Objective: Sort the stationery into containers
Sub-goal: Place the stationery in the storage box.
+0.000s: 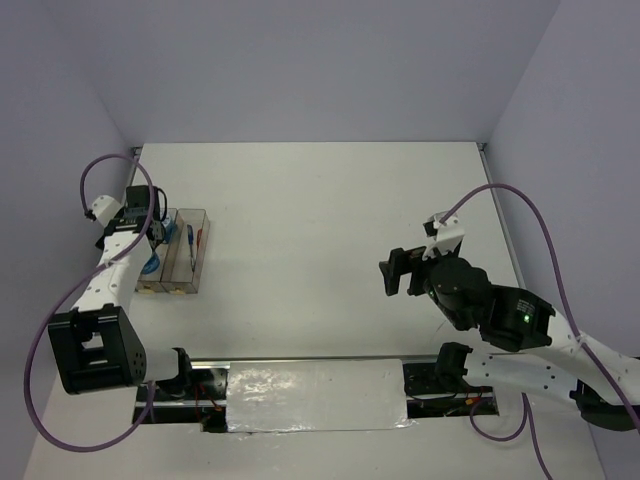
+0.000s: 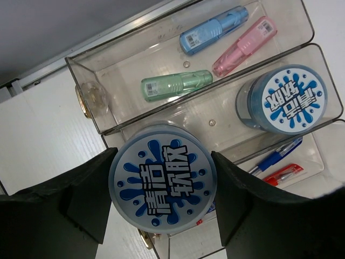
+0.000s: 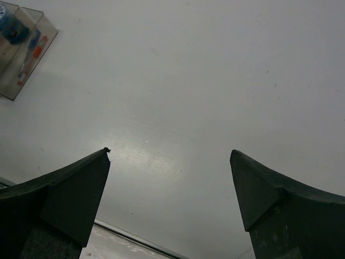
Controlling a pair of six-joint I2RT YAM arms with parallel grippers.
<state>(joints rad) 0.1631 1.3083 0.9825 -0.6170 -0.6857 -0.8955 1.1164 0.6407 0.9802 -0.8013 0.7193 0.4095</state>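
Note:
My left gripper (image 2: 163,181) is shut on a round blue roll (image 2: 163,162) with a patterned white top, one finger on each side. It holds the roll over the row of clear bins (image 2: 108,70) at the table's left (image 1: 180,250). One bin holds green (image 2: 175,85), light-blue (image 2: 213,29) and pink (image 2: 245,46) bars. The middle bin holds a second blue roll (image 2: 288,100). The third bin holds a blue pen (image 2: 277,156) and a red pen (image 2: 284,174). My right gripper (image 3: 170,154) is open and empty over bare table at the right (image 1: 398,272).
The bins stand close to the table's left edge and the left wall. In the right wrist view they show far off at the top left (image 3: 21,43). A shiny white strip (image 1: 315,395) lies at the near edge between the arm bases.

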